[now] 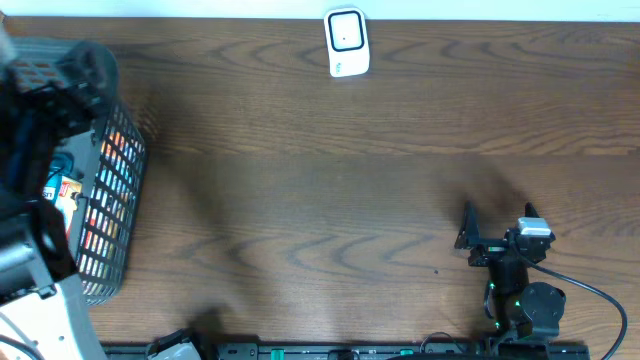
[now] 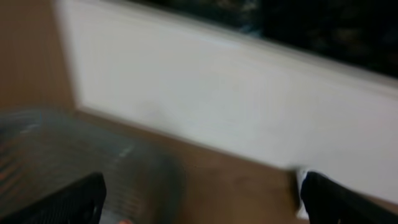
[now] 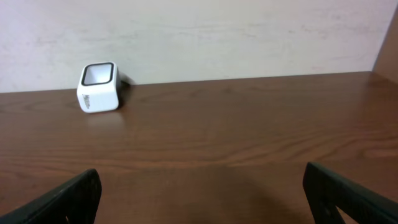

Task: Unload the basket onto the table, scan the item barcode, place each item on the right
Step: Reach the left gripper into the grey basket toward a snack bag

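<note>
The white scanner [image 1: 347, 42] is placed at the far edge of the tabletop [image 1: 300, 200], about in its middle. The wire basket [image 1: 112, 220] with the packaged items [image 1: 62, 190] is seen at the left edge. The right gripper [image 3: 205, 199] is held low near the front right corner, released, its jaws spread wide and turned toward the scanner. The left gripper [image 2: 205, 202] is shown over the basket in a blurred view, also released and grasping nothing.
</note>
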